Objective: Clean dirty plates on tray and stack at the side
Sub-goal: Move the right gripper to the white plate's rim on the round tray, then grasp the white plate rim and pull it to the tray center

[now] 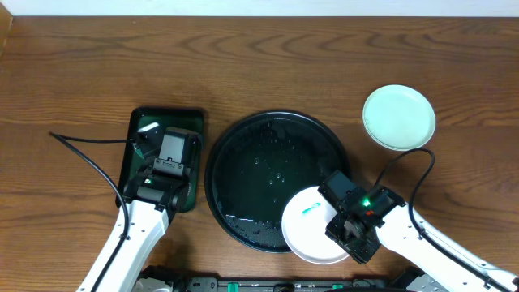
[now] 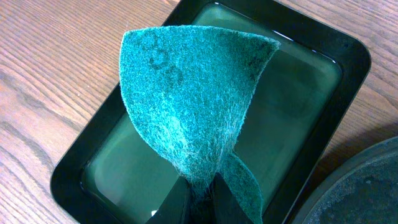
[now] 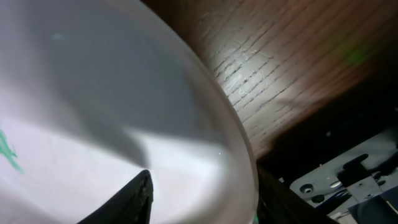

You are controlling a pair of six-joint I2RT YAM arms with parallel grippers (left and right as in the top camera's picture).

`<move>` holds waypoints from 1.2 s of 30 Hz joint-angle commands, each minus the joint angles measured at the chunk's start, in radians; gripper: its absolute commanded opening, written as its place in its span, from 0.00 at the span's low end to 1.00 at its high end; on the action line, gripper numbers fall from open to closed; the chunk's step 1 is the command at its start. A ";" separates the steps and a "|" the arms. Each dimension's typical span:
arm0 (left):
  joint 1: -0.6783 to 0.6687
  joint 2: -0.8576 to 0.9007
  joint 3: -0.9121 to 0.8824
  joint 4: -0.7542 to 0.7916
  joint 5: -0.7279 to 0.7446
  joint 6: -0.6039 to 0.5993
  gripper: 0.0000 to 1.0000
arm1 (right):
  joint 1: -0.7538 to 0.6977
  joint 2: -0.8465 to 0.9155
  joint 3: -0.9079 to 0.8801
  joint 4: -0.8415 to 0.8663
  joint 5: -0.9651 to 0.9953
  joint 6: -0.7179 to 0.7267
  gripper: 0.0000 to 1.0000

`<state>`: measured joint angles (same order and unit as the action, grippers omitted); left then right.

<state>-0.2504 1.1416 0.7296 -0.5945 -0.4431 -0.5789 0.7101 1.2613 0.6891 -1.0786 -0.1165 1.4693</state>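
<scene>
- Here, at a wooden table point(image 1: 81, 73), the right gripper point(image 1: 339, 212) is closing around the right-hand edge of a white plate point(image 1: 308, 231). One dark finger point(image 3: 134, 198) lies on the plate's upper face, and the jaws are still about half open, not yet pinched on the rim.
- The white plate sits over the lower right rim of the round black tray point(image 1: 235, 138), partly over the tray and partly out past its edge. Whether it rests on the rim or is lifted clear cannot be told from above.
- A small teal smear point(image 1: 308, 209) marks the upper part of the plate's face. It also shows at the far left edge of the right wrist view.
- The round black tray lies at the middle of the table, its glossy floor wet with droplets.
- A mint-green plate point(image 1: 398, 118) stands on the bare wood to the upper right of the tray, apart from it. It is unclear whether it is one plate or more.
- The left gripper point(image 2: 200, 196) is pinched shut on the bottom corner of a teal scouring pad point(image 2: 186, 99), which stands up curled above the fingers.
- The pad hangs over the rectangular dark green tray point(image 2: 348, 56), just left of the round tray, with clear liquid in its well.
</scene>
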 commanded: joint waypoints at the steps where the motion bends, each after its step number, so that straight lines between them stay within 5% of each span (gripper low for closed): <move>1: 0.005 -0.005 -0.001 0.005 -0.009 -0.002 0.07 | 0.006 0.001 -0.016 0.002 0.003 0.011 0.54; 4: 0.005 -0.005 -0.001 0.005 -0.009 -0.002 0.07 | 0.006 0.001 -0.030 0.002 -0.006 0.011 0.62; 14: 0.005 -0.005 -0.001 0.005 -0.010 -0.002 0.08 | 0.006 0.001 -0.049 0.050 -0.023 -0.012 0.47; 20: 0.005 -0.005 -0.001 0.005 -0.010 -0.002 0.08 | 0.003 0.001 -0.048 0.109 -0.014 -0.071 0.02; 28: 0.005 -0.005 -0.001 0.005 -0.009 -0.002 0.08 | 0.001 0.001 0.027 0.221 0.037 -0.280 0.02; 36: 0.005 -0.005 -0.001 0.004 -0.009 -0.002 0.08 | -0.105 0.001 0.146 0.408 0.160 -0.657 0.02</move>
<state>-0.2504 1.1416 0.7296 -0.5938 -0.4431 -0.5789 0.6495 1.2613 0.7898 -0.7139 -0.0181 1.0348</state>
